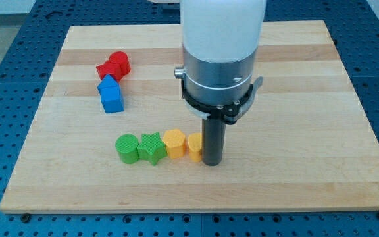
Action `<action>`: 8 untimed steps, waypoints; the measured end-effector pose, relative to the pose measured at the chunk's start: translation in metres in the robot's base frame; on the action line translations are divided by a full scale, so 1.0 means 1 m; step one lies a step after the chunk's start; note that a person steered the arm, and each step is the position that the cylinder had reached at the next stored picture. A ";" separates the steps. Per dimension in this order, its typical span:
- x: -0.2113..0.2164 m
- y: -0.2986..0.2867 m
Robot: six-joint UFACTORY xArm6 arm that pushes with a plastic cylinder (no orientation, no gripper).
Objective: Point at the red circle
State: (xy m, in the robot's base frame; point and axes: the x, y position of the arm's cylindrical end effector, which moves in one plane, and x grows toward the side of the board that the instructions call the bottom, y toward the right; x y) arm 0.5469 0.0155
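Two red blocks touch each other at the view's upper left: a rounded one (120, 63), which looks like the red circle, and a smaller angular one (104, 71) on its left. My tip (212, 162) stands on the board far to the right and below them, against the right side of a yellow block (195, 147). The arm's white and grey body hides the board above the tip.
Two blue blocks, a triangle and a cube, sit just below the red pair. A row runs left of my tip: green circle (127, 148), green star (151, 147), yellow pentagon, yellow heart-like block (174, 143). The wooden board (308, 99) lies on a blue perforated table.
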 end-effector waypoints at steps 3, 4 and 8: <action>-0.002 -0.014; -0.001 -0.011; -0.066 0.103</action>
State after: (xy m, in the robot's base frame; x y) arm 0.4808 0.1182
